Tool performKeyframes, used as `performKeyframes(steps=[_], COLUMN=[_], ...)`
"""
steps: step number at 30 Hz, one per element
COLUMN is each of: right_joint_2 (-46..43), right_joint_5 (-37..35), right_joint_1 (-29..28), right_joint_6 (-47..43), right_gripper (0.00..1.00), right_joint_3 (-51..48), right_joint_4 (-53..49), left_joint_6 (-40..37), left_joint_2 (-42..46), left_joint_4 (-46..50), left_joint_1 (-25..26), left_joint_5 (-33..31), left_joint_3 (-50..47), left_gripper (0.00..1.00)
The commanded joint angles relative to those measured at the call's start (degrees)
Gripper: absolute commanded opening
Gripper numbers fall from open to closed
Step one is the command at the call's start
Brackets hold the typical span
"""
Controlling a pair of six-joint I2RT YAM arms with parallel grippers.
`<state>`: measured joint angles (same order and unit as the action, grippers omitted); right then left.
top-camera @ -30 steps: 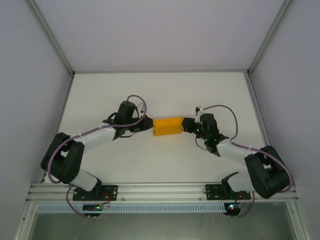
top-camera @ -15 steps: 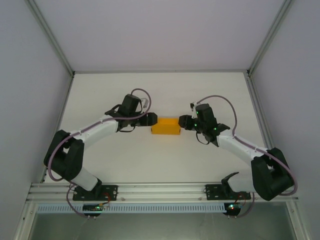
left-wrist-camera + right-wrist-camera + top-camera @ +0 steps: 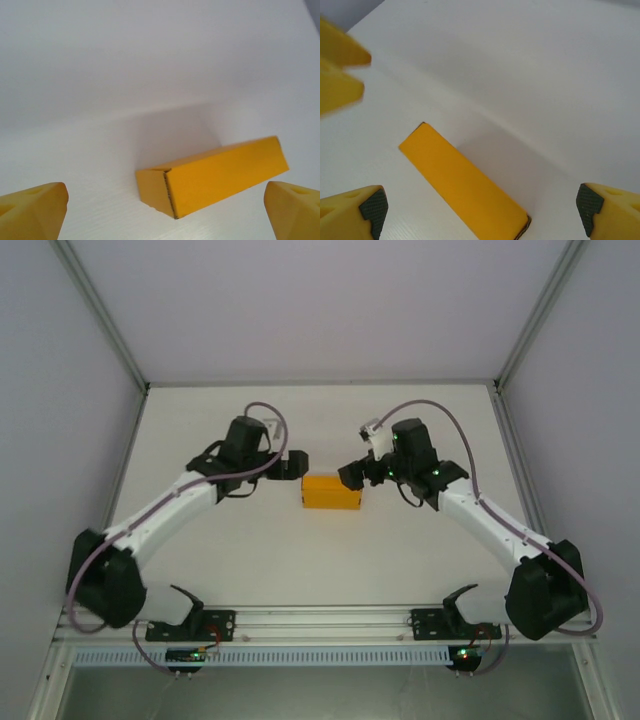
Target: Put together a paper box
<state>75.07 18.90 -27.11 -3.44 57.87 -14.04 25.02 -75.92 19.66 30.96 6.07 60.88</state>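
Two agape: left gripper (image 3: 296, 464), right gripper (image 3: 350, 475) | left wrist — paper box (image 3: 220, 175) seam

The paper box (image 3: 331, 492) is smooth, matt orange-yellow card, its cut end showing a raw brownish edge. The surface (image 3: 300, 560) is matt white, faintly grained.

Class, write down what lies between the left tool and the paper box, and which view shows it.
Nothing but bare white table separates the left tool from the paper box, as the top view shows.
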Motion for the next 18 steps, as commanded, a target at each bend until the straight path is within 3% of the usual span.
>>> performKeyframes(steps=[1, 7, 8, 18], right_joint_2=[3.1, 11.3, 13.0, 28.1], right_joint_5=[5.6, 1.6, 0.0, -13.4], right_joint_1=[-1.0, -5.8, -6.4, -9.5], right_joint_6=[-22.0, -42.1, -43.2, -48.1], right_gripper=[0.99, 0.99, 0.99, 0.95], right_joint_3=[4.0, 9.5, 15.2, 23.5], right_joint_4=[-10.1, -16.1, -17.3, -25.7], left_joint_6=[-0.5, 1.0, 1.4, 1.2], left_joint_2=[8.3, 17.9, 18.5, 17.7], left_joint_4=[2.6, 1.0, 1.5, 2.6], left_joint_1=[-1.8, -5.7, -6.2, -9.0], left_joint_5=[-8.7, -8.4, -8.6, -6.9], left_joint_3=[-4.3, -13.9, -14.7, -16.0], left_gripper=[1.00, 1.00, 1.00, 1.00])
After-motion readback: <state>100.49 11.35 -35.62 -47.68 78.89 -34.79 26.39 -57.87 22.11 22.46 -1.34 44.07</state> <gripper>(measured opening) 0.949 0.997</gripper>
